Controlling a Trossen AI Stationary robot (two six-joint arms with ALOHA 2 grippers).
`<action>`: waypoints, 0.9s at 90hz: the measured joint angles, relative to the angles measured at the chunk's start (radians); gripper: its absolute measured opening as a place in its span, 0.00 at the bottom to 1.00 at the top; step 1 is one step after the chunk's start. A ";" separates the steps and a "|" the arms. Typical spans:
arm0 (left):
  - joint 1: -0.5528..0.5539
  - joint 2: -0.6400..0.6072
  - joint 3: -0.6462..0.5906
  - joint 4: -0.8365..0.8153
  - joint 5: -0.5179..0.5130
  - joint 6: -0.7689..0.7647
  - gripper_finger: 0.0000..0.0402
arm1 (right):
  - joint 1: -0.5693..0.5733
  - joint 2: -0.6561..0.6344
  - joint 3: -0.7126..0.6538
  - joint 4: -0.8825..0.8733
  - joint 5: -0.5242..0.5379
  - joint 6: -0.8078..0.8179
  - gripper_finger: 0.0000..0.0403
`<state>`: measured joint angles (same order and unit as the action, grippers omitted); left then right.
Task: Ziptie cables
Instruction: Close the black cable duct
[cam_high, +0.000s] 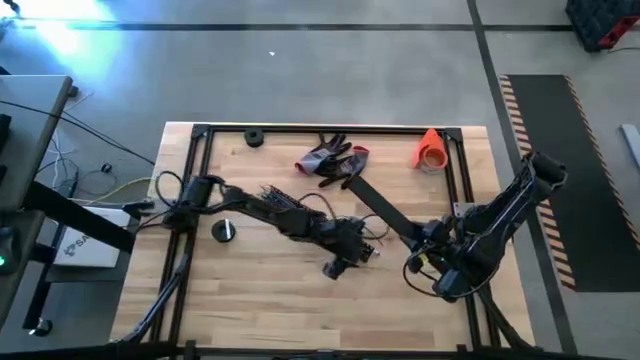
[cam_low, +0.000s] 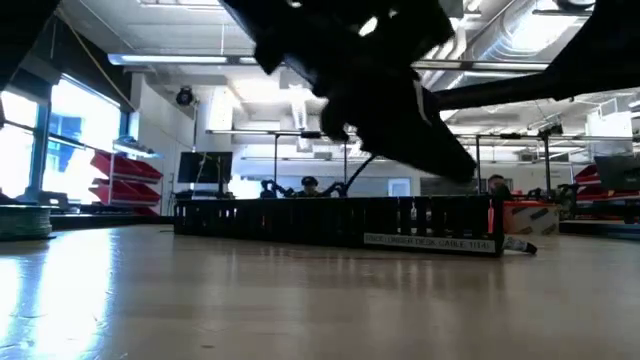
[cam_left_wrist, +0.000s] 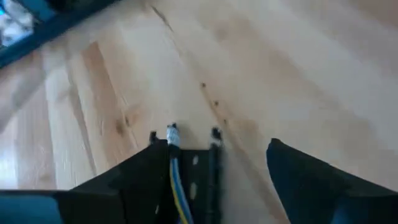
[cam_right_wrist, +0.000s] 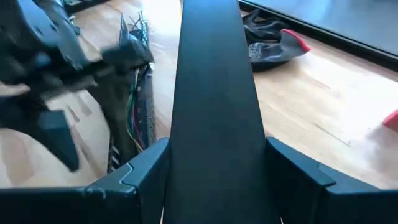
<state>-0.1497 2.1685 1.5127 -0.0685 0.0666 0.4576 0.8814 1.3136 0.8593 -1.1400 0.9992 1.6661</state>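
Surface: pale wooden-plank surface (cam_high: 270, 290) edged by a black metal frame (cam_high: 330, 129); the broad near strip in front of both arms lies bare.
Far edge: black round puck (cam_high: 253, 138), grey-and-red work gloves (cam_high: 333, 159) and an orange cone-shaped spool (cam_high: 431, 149) sit along it.
Cables: loose bundle of thin, mostly dark wires (cam_high: 300, 208) at mid-surface under the left arm; long axis runs roughly from the left side toward the centre; ends splay near the black strip.
Strip: long flat black smooth strip (cam_right_wrist: 214, 112) runs diagonally from near the gloves to the right pincer.
Left pincer (cam_high: 338, 264): fingers spread wide with the end of a slotted duct and its wires between them.
Right pincer (cam_right_wrist: 217, 180): closed on the strip's end.
Writing: lettering on a pale label on the slotted duct in the low view, too blurred to read surely.
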 joint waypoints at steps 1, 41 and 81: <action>0.002 0.007 0.006 -0.003 0.000 0.004 0.65 | 0.000 0.000 0.000 0.000 0.000 0.000 0.51; 0.034 0.050 0.050 -0.047 0.001 -0.021 0.66 | 0.000 0.000 0.001 -0.002 -0.014 -0.005 0.51; 0.071 0.054 0.042 -0.163 0.036 -0.015 0.51 | -0.003 0.002 -0.059 0.099 -0.193 -0.013 0.51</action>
<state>-0.0788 2.2228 1.5545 -0.2312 0.1028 0.4429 0.8783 1.3151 0.8004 -1.0410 0.8065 1.6535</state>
